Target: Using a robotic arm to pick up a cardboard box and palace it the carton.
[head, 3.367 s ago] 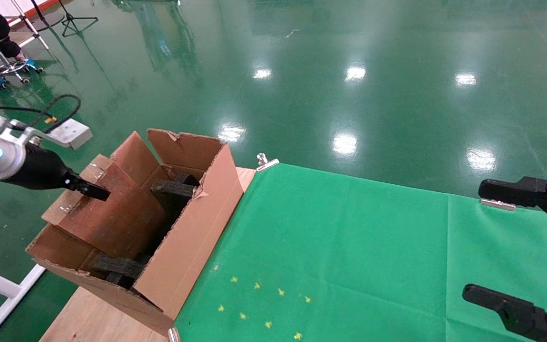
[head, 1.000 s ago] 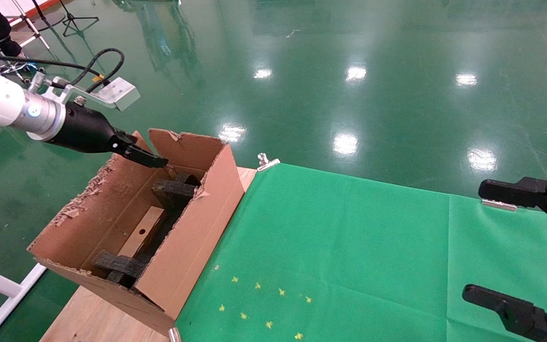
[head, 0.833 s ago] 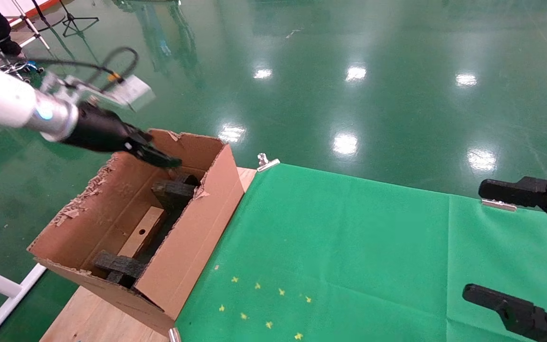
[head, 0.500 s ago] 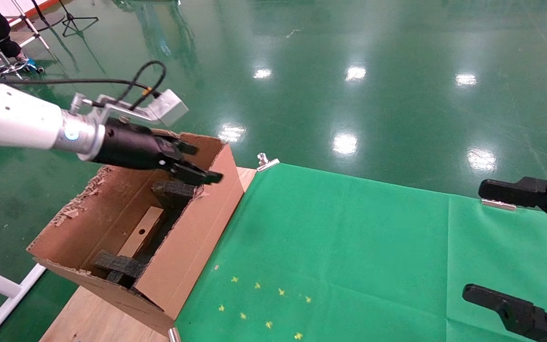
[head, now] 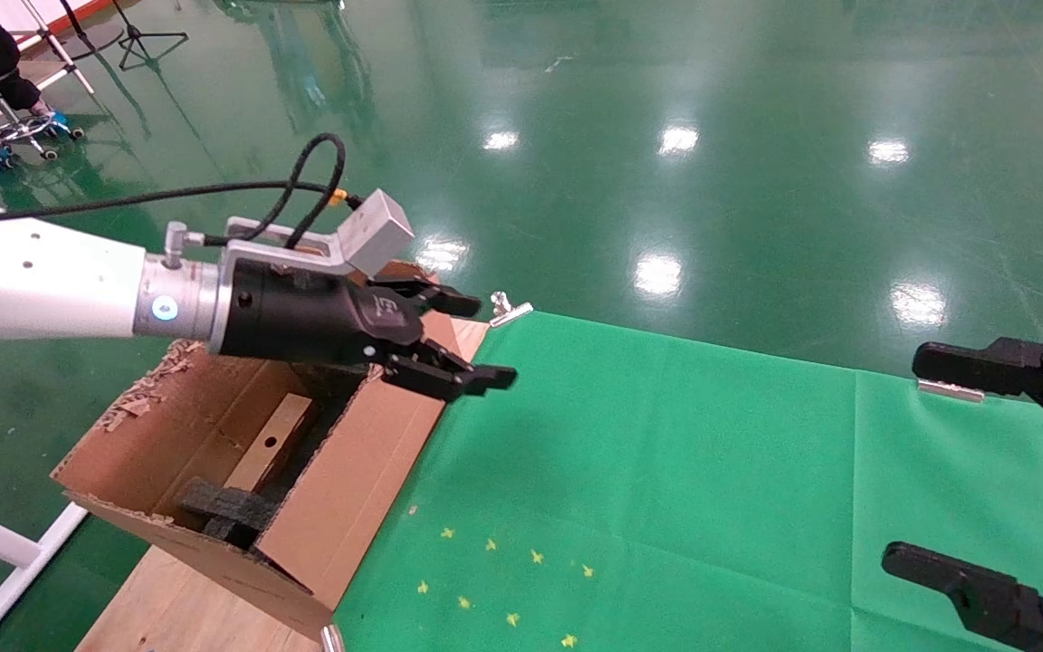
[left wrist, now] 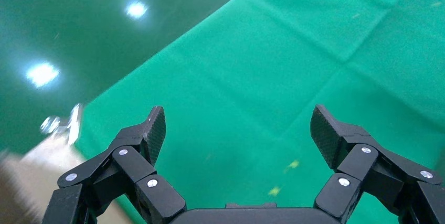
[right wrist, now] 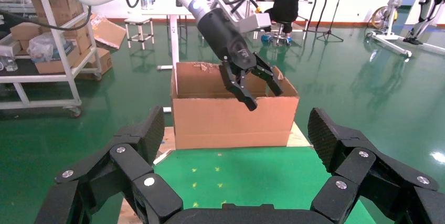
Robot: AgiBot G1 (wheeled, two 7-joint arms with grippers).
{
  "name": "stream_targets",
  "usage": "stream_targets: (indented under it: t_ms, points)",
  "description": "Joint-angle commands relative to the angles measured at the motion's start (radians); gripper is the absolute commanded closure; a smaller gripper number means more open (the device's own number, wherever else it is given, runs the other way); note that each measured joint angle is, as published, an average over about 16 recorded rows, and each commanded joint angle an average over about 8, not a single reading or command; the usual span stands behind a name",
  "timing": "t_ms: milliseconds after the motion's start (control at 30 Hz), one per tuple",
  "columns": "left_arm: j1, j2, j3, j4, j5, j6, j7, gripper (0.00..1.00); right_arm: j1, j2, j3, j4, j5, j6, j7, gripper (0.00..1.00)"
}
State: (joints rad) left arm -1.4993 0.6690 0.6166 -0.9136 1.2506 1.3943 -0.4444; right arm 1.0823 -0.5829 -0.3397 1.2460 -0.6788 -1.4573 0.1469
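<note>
Carton-bound cardboard box (head: 270, 443) (jaws apart, empty)

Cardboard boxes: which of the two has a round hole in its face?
The small cardboard box lying inside the carton, between dark foam blocks. The carton is far bigger, with ragged edges.

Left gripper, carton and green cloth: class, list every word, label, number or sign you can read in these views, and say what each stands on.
None can be read.
Left gripper: a small pale mark on its black body, too blurred to read.
Carton: plain brown faces, no print visible.
Cardboard box inside the carton: no print visible.
Green cloth: small yellow star-shaped marks, no letters or digits.
Boxes on the shelf: too small to tell.
</note>
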Motion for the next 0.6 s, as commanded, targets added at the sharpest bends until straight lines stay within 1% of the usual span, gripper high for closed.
stream_targets:
  t_ms: [33, 600]
  points:
    - [0.032, -0.004, -0.026, -0.028, -0.04, 0.008, 0.02, 0.0, 0.0, 0.0, 0.0, 0.0, 0.0, 0.0, 0.0, 0.0]
    - [0.268, -0.036, -0.213, -0.234, -0.328, 0.064, 0.162, 0.0, 0.0, 0.0, 0.0, 0.0, 0.0, 0.0, 0.0, 0.0]
